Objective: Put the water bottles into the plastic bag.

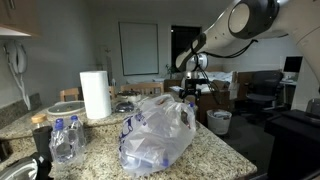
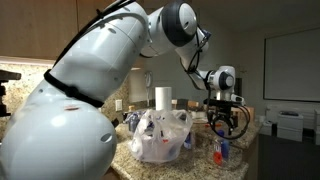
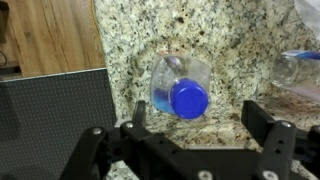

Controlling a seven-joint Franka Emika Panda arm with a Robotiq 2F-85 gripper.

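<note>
Water bottles (image 1: 64, 140) stand on the worktop (image 1: 218, 150), outside the plastic bag (image 1: 155, 130).
We see the hand (image 3: 196, 125) open and empty above one bottle (image 3: 180, 88); that one isn't gripped yet, so its bagging lies ahead.

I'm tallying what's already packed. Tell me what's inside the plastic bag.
The plastic bag is translucent. In both exterior views only vague pale and bluish shapes show through it. Its crinkled walls and blue print cover the contents, so what those shapes are cannot be told.
</note>
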